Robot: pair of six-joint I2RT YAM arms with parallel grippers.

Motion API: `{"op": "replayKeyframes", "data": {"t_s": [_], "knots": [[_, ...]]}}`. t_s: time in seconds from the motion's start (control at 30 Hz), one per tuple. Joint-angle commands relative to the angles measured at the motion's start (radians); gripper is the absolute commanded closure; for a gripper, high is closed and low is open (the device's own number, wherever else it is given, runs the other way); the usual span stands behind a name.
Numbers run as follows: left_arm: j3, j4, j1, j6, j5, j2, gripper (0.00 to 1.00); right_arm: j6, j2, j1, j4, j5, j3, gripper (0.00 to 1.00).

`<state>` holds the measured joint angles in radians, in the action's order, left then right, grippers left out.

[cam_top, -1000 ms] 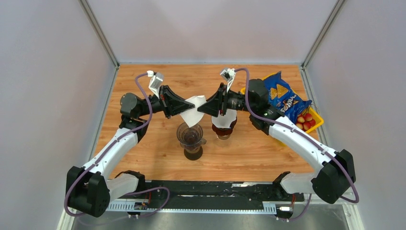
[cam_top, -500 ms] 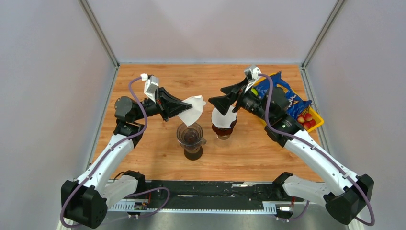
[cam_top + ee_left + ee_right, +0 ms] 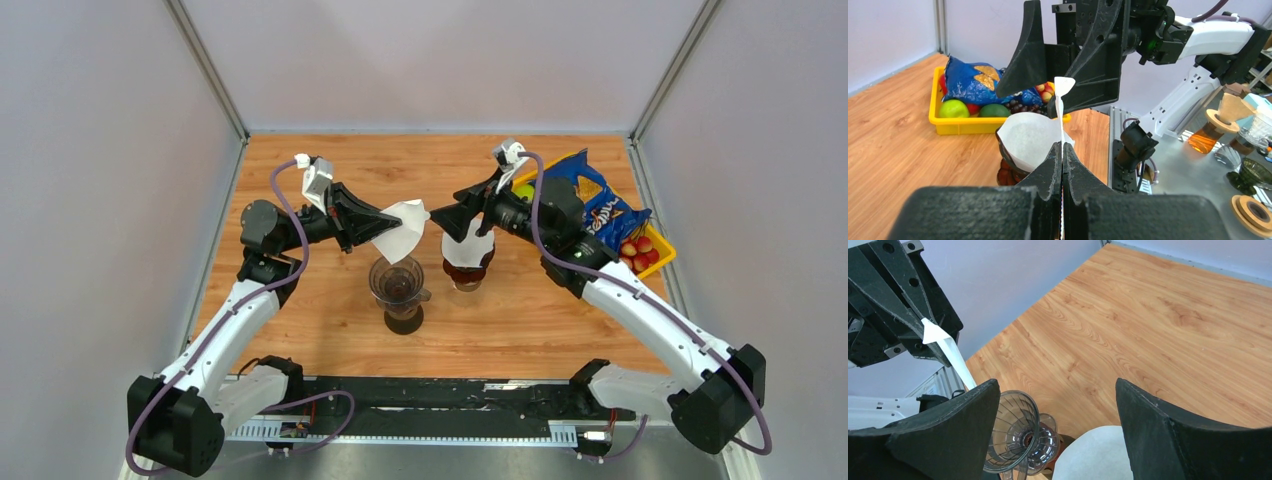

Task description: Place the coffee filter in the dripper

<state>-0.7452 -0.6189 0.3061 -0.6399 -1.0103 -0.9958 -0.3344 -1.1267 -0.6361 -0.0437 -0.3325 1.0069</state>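
Note:
My left gripper (image 3: 376,224) is shut on the edge of a white paper coffee filter (image 3: 403,232) and holds it in the air just above and behind the empty clear glass dripper (image 3: 396,281). In the left wrist view the gripper (image 3: 1062,146) pinches the filter (image 3: 1061,102), seen edge-on. My right gripper (image 3: 459,208) is open and empty, to the right of the filter, above a second dripper (image 3: 468,262) that has a white filter (image 3: 468,243) in it. In the right wrist view the open gripper (image 3: 1058,407) frames the glass dripper (image 3: 1014,432) and the held filter (image 3: 950,354).
A yellow tray (image 3: 655,263) at the right edge holds a blue chip bag (image 3: 592,200) and fruit. It also shows in the left wrist view (image 3: 950,125). Grey walls close in the table on three sides.
My right gripper has drawn back to the right, away from the held filter, and stands open. My left gripper still holds the filter, almost in the same place.

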Motion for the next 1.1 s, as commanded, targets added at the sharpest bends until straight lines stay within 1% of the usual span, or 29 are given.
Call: {"op": "replayKeyframes", "data": {"t_s": [0.0, 0.77, 1.07], "knots": [[-0.013, 0.001, 0.003, 0.037, 0.011, 0.005, 1.00, 0.008, -0.017, 0.003, -0.010, -0.095, 0.056, 0.12], [-0.029, 0.008, 0.003, 0.029, 0.018, -0.022, 1.00, -0.001, -0.091, -0.017, -0.028, -0.297, 0.099, 0.12], [-0.029, -0.011, 0.004, 0.013, 0.009, -0.032, 1.00, -0.011, -0.133, -0.039, -0.038, -0.263, 0.130, 0.12]]}}
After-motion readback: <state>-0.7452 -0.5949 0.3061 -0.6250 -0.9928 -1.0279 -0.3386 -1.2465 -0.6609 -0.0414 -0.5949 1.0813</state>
